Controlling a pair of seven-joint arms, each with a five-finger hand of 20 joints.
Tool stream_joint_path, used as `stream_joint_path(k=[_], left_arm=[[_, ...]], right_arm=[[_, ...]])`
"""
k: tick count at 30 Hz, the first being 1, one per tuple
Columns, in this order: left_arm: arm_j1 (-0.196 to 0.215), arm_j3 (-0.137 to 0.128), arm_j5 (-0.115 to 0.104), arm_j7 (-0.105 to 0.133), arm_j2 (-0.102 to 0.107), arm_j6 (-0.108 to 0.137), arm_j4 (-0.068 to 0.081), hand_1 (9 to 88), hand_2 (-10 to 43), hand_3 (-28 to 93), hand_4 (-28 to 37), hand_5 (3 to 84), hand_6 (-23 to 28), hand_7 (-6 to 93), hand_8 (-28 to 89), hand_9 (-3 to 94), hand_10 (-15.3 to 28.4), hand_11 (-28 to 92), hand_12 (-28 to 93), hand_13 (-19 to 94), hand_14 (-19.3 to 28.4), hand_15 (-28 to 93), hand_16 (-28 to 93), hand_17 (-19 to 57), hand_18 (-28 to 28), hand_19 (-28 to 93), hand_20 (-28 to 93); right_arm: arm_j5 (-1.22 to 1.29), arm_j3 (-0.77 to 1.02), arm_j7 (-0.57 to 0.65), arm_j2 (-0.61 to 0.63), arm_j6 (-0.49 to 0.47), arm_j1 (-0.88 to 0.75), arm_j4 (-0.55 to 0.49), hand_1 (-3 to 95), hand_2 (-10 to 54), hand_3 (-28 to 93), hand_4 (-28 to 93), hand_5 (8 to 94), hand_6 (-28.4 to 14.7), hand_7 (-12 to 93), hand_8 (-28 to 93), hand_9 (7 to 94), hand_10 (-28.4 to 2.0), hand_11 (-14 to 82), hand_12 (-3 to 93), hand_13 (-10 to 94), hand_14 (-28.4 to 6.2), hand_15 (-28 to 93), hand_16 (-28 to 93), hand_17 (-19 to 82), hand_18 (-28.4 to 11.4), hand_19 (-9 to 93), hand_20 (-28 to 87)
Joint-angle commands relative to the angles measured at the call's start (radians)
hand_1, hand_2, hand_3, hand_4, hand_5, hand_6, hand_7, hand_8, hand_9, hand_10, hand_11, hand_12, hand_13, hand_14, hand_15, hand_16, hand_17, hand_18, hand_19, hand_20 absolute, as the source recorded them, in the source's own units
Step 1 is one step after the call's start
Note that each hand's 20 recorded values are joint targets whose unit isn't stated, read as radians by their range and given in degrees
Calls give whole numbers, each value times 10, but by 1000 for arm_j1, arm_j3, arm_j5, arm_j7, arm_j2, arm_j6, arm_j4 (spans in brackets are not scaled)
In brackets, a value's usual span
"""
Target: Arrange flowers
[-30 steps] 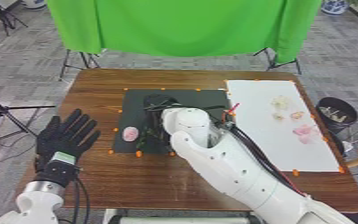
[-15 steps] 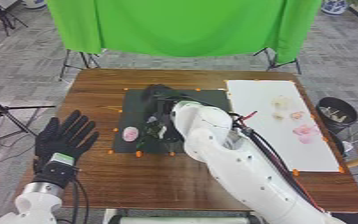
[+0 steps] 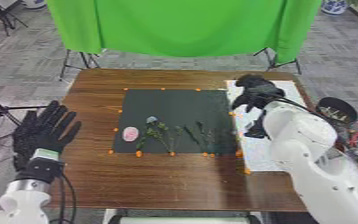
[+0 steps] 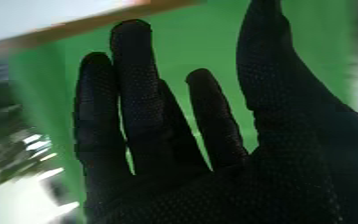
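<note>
With right robot hand (image 3: pixel 259 91) open and empty at upper right, looks unfinished, with loose stems (image 3: pixel 163 128) mid-frame left to arrange.

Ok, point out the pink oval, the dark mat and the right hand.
Pink oval (image 3: pixel 130 134): head view, on its middle.
Dark mat (image 3: pixel 177 104): head view, on a bare part.
Right hand (image 4: pixel 189 195): right wrist view, on the glove near the base of the fingers.

Left hand (image 3: pixel 35 139) splayed, right hand (image 3: pixel 261 93) fingers extended
</note>
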Motion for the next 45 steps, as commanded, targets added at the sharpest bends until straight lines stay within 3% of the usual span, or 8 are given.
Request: stream_joint_path(k=[1,9,15,22,26,34,41,45], left_arm=[[0,7,-8,-15,-7,7,-11,286,114,724,-283,420,89,143,-89,361,148,170,103,256,148,327,-72,-76,157,393,77],[7,19,-4,-36,-20,17,-16,286,114,725,-283,422,90,144,-88,359,149,173,109,251,157,336,-67,-76,157,393,77],[12,23,-6,-41,-24,12,-16,286,115,725,-283,421,91,145,-88,354,152,177,111,245,162,342,-67,-76,156,393,77],[23,27,-5,-53,-28,11,-18,286,116,725,-283,420,92,145,-88,354,154,185,114,245,163,351,-65,-76,156,395,77],[33,32,-4,-50,-33,6,-20,287,116,723,-283,420,91,148,-88,354,156,188,114,245,163,355,-64,-77,156,396,78],[37,33,-6,-47,-37,1,-20,286,117,724,-283,420,93,147,-88,353,156,189,114,245,162,357,-65,-77,156,397,78],[93,0,-13,-40,-36,12,-34,286,117,725,-283,419,93,147,-88,353,157,190,114,245,163,360,-66,-77,157,397,77],[93,0,-1,-58,-39,9,-34,285,116,726,-283,418,93,147,-88,352,157,190,114,245,163,360,-66,-77,156,396,77]], right_arm=[[56,228,148,139,32,-201,49,416,-95,769,-283,465,-52,123,-110,410,-171,80,99,571,-148,483,139,286,-236,777,247],[107,298,206,147,11,-238,123,426,-93,766,-283,451,-41,129,-117,403,-151,82,92,548,-153,426,138,277,-240,765,243],[139,274,205,144,0,-225,167,421,-13,746,-282,456,-34,133,-116,430,-129,101,87,575,-153,429,140,302,-244,810,264],[146,241,220,129,69,-231,206,493,-7,723,-282,590,-12,157,-126,648,-111,123,105,675,-116,397,164,327,-227,822,266],[109,236,204,136,122,-251,195,570,-9,636,-282,712,-7,174,-20,776,-111,123,185,709,-104,385,204,339,-220,819,296],[113,270,189,160,230,-285,85,589,-9,634,-282,761,-1,184,3,819,-112,117,214,724,-96,379,231,346,-216,821,307],[94,94,32,116,274,-93,27,579,-13,654,-283,765,-1,178,7,824,-110,115,219,729,-93,370,252,348,-215,821,310],[116,-67,-105,53,294,40,33,579,-16,654,-283,764,0,175,6,823,-108,113,220,728,-91,367,260,347,-214,820,312]])
